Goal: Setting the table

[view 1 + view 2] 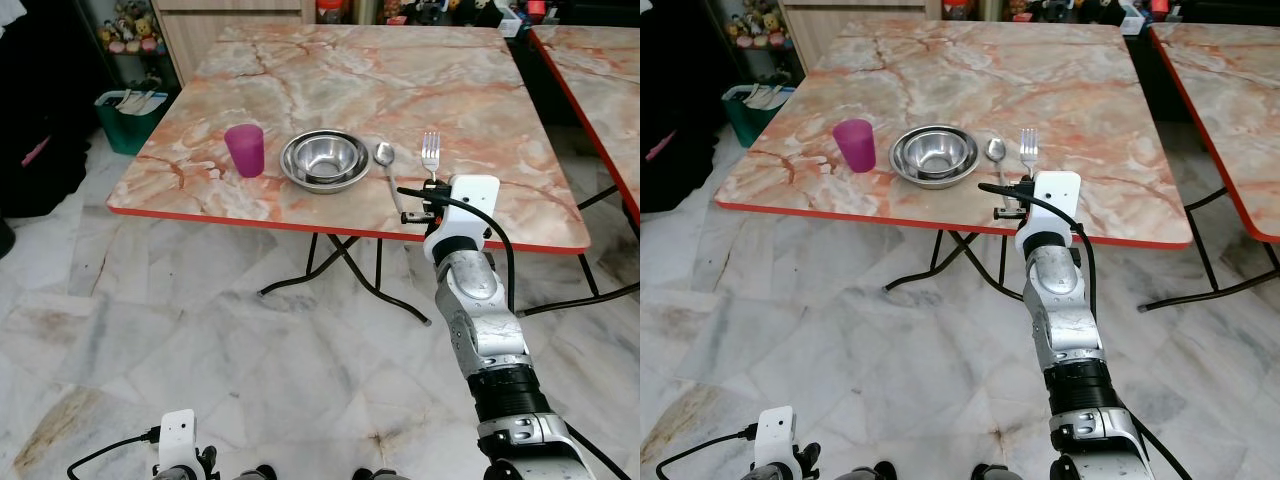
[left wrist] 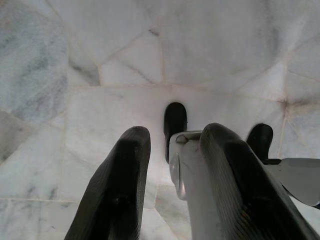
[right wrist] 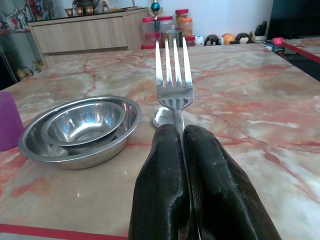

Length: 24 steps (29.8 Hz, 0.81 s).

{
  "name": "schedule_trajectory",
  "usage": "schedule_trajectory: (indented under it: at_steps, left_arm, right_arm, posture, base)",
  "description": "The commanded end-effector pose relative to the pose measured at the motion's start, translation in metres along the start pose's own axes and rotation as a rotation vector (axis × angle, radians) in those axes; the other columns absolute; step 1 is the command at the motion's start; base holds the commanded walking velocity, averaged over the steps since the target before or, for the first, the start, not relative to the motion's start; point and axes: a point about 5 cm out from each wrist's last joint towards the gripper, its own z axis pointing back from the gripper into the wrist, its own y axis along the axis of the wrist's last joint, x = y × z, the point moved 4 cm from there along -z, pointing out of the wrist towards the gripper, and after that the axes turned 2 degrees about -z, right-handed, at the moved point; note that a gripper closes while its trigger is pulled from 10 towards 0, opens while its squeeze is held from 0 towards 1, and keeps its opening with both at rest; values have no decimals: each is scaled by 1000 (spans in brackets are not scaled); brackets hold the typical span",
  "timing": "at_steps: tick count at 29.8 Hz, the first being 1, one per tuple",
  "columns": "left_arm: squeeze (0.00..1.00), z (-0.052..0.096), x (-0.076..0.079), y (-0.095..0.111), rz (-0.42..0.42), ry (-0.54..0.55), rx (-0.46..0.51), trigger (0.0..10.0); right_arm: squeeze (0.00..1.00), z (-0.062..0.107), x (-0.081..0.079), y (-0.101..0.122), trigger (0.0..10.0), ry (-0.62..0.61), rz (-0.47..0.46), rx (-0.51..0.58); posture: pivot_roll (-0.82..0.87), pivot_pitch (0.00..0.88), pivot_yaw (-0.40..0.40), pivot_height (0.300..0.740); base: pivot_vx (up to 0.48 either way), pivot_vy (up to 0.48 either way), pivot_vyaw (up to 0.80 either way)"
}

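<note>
Right gripper (image 3: 186, 150) pinching fork (image 3: 172, 80) handle, fork poised above marble table (image 1: 330, 60) edge beside spoon (image 1: 385, 155).

Head views: right arm stretched to near table edge, fork tines pointing away from robot, just right of spoon; nested steel bowls (image 1: 323, 160) left of spoon, purple cup (image 1: 245, 150) further left; left gripper (image 2: 170, 175) hanging low above floor tiles. Right wrist view: black fingers pressed together around fork handle, tines level and straight, spoon bowl peeking behind, bowls to one side, clutter on far counter. Left wrist view: two fingers spread apart, nothing between, pale marble floor (image 2: 100, 60) beyond. Best done by lowering fork flat, parallel to spoon, clear of table edge, then releasing gently to avoid sliding or clatter.
</note>
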Motion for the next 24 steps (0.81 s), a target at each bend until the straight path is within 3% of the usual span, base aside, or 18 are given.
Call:
schedule_trajectory:
  at_steps: [1,8,24]
  left_arm:
    - [0,1,-6,-5,1,16,-19,10000]
    - [0,1,-6,-5,5,16,-20,10000]
    - [0,2,-5,-9,5,18,-28,10000]
  right_arm:
    - [0,-1,2,-1,10000,-6,6,-15]
    - [0,-1,3,-4,10000,-14,-7,-29]
    - [0,0,0,-3,10000,7,12,-15]
  posture:
    - [-6,161,24,740]
    - [-7,164,25,740]
    - [-9,159,20,740]
  base:
    - [420,0,0]
    - [421,0,-309]
    - [422,0,0]
